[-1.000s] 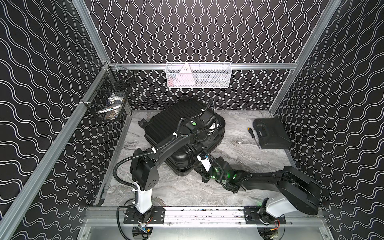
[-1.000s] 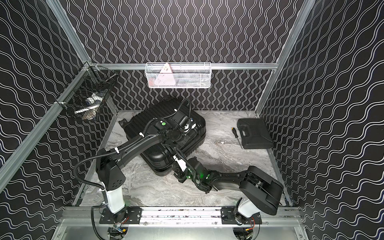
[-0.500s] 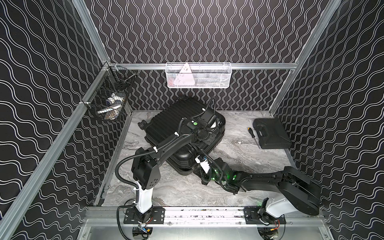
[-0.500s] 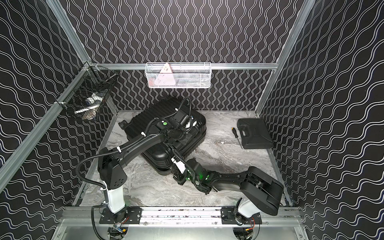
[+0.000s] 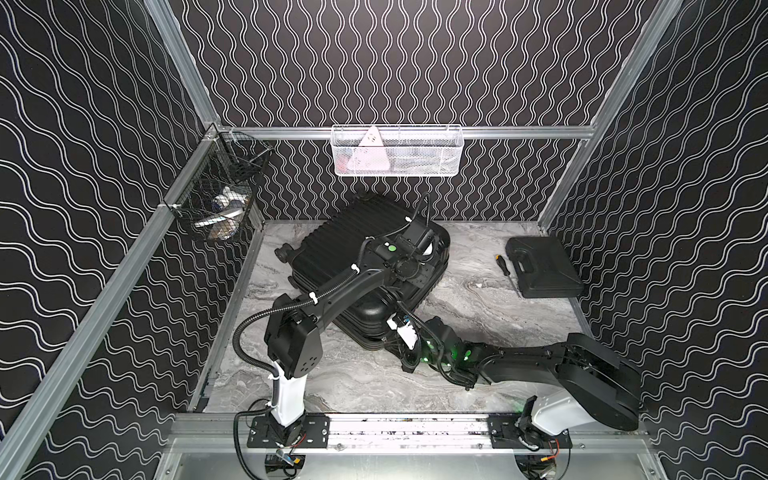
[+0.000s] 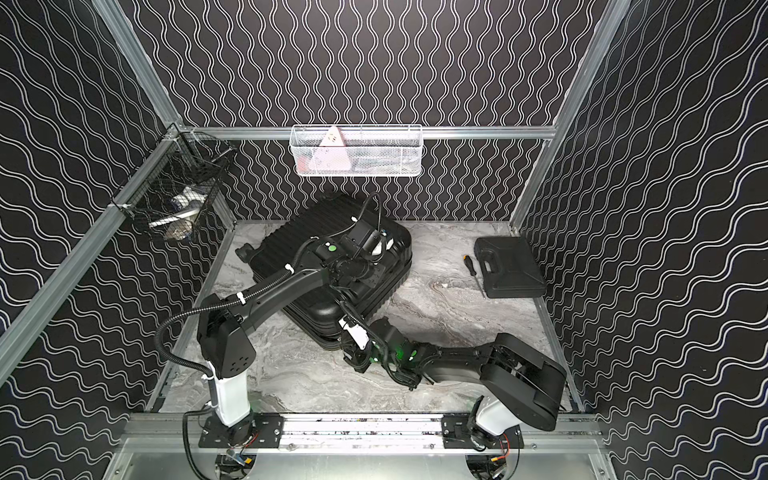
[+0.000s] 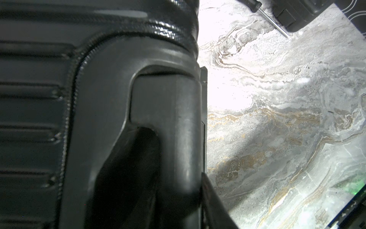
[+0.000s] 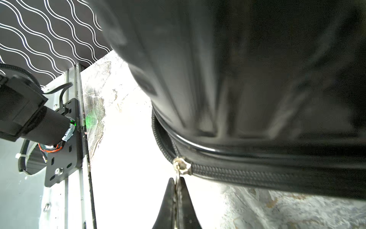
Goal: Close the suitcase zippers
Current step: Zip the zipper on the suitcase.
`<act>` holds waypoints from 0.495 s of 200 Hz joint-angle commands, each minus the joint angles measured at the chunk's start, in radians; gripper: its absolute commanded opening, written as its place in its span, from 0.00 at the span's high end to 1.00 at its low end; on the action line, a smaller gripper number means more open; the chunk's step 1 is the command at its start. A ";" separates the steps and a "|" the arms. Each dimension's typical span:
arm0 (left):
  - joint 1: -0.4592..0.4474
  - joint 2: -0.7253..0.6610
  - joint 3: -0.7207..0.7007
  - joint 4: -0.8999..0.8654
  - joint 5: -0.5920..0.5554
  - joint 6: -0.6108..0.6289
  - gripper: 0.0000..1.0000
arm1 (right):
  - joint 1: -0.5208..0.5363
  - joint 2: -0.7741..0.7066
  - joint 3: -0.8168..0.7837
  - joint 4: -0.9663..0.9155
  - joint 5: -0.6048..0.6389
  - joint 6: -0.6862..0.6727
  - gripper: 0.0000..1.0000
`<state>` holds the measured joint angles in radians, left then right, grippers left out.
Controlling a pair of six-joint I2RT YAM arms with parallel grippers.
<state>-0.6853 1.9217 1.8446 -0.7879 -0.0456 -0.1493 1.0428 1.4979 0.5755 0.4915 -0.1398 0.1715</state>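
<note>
With the right gripper (image 8: 176,182) clamped on the pull (image 8: 179,172), draw it level along the zipper (image 8: 257,175) while the left gripper (image 5: 411,272), grip unclear, braces the suitcase (image 5: 345,241).

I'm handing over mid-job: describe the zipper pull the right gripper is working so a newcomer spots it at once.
Find the black ribbed suitcase lying on the marbled table, then its edge nearest the top camera. There the right gripper pinches the zipper pull: the only silver metal on the black zipper track, sitting where the closed teeth end and the track splits open.
</note>
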 commanded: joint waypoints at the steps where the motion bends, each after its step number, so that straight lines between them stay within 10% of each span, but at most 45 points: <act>1: 0.010 0.010 0.001 0.167 -0.129 -0.082 0.87 | 0.018 -0.001 0.010 -0.010 -0.130 -0.029 1.00; 99: 0.010 0.034 0.041 0.225 -0.166 -0.130 0.91 | 0.043 -0.015 0.037 -0.040 -0.128 -0.038 1.00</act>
<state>-0.6853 1.9495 1.8717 -0.7639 -0.0681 -0.1932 1.0622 1.4868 0.5964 0.4427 -0.0982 0.1635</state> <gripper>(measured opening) 0.308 0.049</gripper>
